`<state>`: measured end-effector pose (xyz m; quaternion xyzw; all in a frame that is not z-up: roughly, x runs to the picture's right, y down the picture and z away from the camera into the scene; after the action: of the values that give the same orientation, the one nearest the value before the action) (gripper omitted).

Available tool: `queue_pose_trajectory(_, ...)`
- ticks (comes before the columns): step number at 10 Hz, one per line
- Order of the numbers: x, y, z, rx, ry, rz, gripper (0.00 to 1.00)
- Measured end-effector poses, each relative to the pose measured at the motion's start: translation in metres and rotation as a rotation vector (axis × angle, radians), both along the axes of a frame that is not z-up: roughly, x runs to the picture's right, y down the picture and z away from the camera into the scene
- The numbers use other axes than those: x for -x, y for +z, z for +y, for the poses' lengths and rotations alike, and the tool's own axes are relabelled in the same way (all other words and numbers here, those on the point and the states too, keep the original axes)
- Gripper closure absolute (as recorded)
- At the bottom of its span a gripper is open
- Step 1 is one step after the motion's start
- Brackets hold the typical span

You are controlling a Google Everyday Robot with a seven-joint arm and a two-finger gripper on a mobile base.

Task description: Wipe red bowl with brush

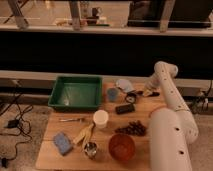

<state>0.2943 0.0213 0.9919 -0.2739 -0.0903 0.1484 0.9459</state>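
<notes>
- Currently the robot's 1 white arm (167,95) reaches from the front-right over the right side of the wooden table (52,131), wrist bent down toward the back-right part.
- Gripper (141,93): low over the tabletop at back right, just right of a dark roundish item (131,96) (can't tell what it is).
- Jaws: 2 fingers still closing, a small gap left between them, at the brush (153,93) as far as the view shows; dark gripper & dark brush blur into each other.
- Brush: lies at back right w/ its slim dark handle poking out to the right of the gripper, toward the arm.
- Red bowl (122,146): upright at the front edge, right of centre, well apart from gripper & brush, close beside the arm's big lower link.
- Green tray (75,77): back left.
- Small blue cup (113,94) just right of the tray; pale blue dish (124,85) behind it.
- Flat black block (125,108) mid-table, between the blue cup & a dark cluster, prob. grapes (131,128).
- White cup (101,119) at centre.
- Front left: blue sponge (63,142), yellow banana-like item (84,134), small metal cup (90,148) just left of the red bowl.
</notes>
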Motion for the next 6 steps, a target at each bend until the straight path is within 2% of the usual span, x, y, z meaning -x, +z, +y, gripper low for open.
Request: queue_pose_trajectory(6,0.022,-0.046,-0.030,-0.081,0.060,-0.068,0.90)
